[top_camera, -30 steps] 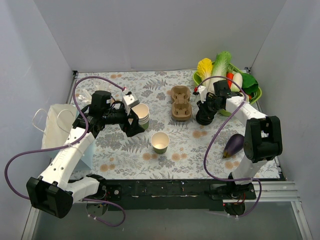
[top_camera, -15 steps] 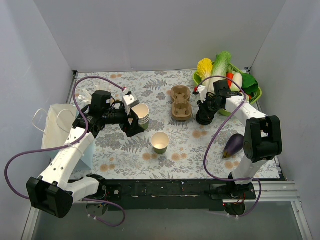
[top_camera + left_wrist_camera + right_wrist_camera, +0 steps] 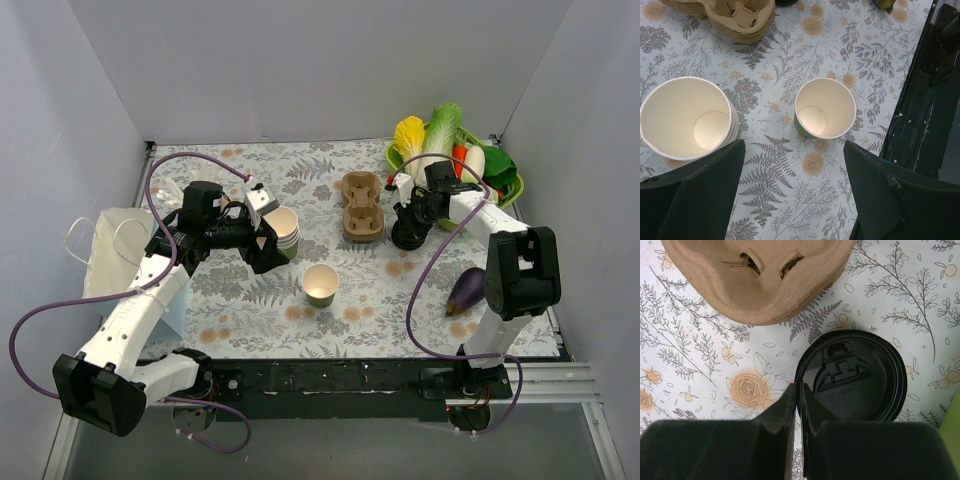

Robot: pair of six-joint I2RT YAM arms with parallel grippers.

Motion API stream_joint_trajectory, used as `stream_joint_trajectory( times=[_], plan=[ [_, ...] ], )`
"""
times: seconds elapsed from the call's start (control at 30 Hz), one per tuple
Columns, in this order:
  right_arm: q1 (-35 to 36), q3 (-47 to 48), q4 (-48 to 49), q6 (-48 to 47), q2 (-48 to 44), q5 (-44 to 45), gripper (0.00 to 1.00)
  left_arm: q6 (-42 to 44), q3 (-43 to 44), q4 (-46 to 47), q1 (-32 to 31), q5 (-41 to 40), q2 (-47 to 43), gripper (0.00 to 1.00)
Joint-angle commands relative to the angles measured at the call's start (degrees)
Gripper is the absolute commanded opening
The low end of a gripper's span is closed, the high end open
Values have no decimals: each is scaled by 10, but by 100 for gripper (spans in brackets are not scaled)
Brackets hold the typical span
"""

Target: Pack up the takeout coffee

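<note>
- Step in hand: we judge it to be fetching the lid. The takeout coffee cup [image 3: 320, 285] stands alone and uncovered at the middle of the table, so the drink is not yet closed, let alone packed
- Right gripper [image 3: 797, 387]: the jaws are drawn in to a thin slit, and the left rim of the black lid [image 3: 855, 375] runs into that slit, so we record a pinch on the lid's edge. The lid rests on the cloth just beside the pulp cup carrier [image 3: 755, 275]. We cannot tell whether other lids lie beneath it
- Left gripper [image 3: 794, 146]: the jaws stand wide and hold nothing. It hovers above the cloth, with the stack of cups [image 3: 687, 117] by one finger and the single cup ahead, between the two
- Next move, in our judgement: lift the lid level, carry it across to the open cup, centre it over the rim and press down evenly. A pinch on one edge may let the lid tilt, and the light cup may slide unless the free gripper steadies it
- Materials: the cup is thin paper, cream inside with a green base, tapering, with a rolled rim. The lid is rigid black plastic, round, with a moulded sip tab. The carrier is rough brown moulded pulp with slit wells. The floral tablecloth [image 3: 790, 210] is flat and printed
</note>
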Motion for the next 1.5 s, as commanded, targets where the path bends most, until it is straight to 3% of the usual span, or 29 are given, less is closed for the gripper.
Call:
stream_joint_trajectory(
  times=[0.0, 0.4, 0.67, 0.9, 1.03, 1.13, 1.17, 1.23, 1.27, 1.3, 1.37, 1.4, 1.47],
  plan=[
    [-2, 27, -9, 4, -6, -5, 11, 2, 3, -2, -3, 11, -15, 80],
    [-1, 48, -38, 4, -61, 0, 1, 26, 3, -7, -3, 21, -7, 80],
    [-2, 82, -77, 11, -98, -31, 1, 76, 56, -34, -54, 1, 30, 80],
    [-2, 98, -96, 71, -161, -222, 1, 114, 60, -11, -89, -36, 42, 80],
    [-2, 58, -39, 147, -209, -372, 1, 115, 46, 5, -88, -46, 24, 80],
    [-2, -4, 86, 244, -225, -479, 1, 105, 40, 10, -89, -54, 17, 81],
    [-1, -25, 127, 338, -225, -505, 1, 101, 40, 12, -89, -56, 16, 81],
    [3, -89, 287, 452, -215, -558, 1, 90, 40, 14, -89, -61, 16, 81],
    [6, -110, 347, 558, -210, -573, 1, 85, 38, 15, -88, -65, 13, 82],
    [14, -151, 469, 617, -203, -584, 1, 78, 35, 18, -89, -67, 10, 82],
    [18, -181, 570, 698, -185, -602, 1, 74, 22, 19, -89, -68, 7, 82],
    [25, -206, 615, 781, -177, -608, 1, 73, 16, 17, -89, -67, 3, 82],
    [36, -231, 789, 878, -157, -616, 1, 69, 2, 17, -89, -61, 1, 82]
  ],
)
